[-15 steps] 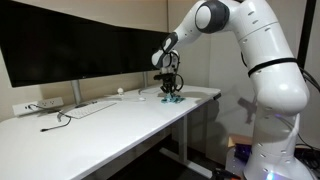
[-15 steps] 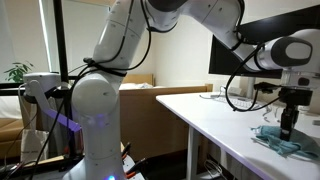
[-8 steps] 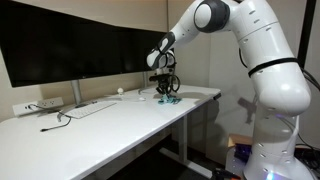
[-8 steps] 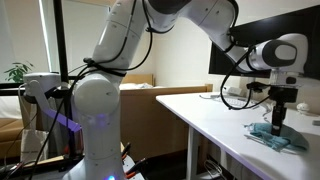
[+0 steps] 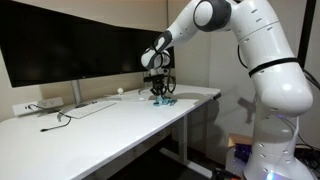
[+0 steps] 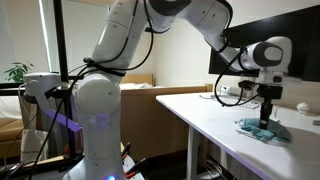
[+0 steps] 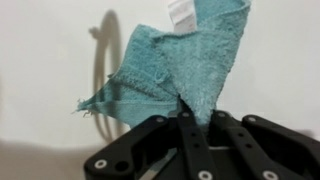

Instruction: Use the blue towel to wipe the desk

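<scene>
Since a second ago, hand (image 6: 265,119) and blue towel (image 6: 262,131) have slid together along the smooth white worktop (image 5: 110,125). Towel: soft teal terry, wrinkled, white tag (image 7: 181,12), lying on the worktop. Hand's fingers are pressed together, pinching a towel fold.

The black fingers (image 7: 188,130) were clamped on the wrinkled teal-blue cloth towel (image 7: 160,70) near one end of the long white tabletop (image 5: 125,120). Just beyond the fingers, a row of wide black monitors (image 5: 70,50) walled off that side. A small white ball (image 5: 119,91) lay near them at the monitors' foot. Farther along sat a white power strip (image 5: 35,107) and a loose black cable (image 5: 55,120). From the fingers toward the tabletop's rounded edge, the surface lay bare.
</scene>
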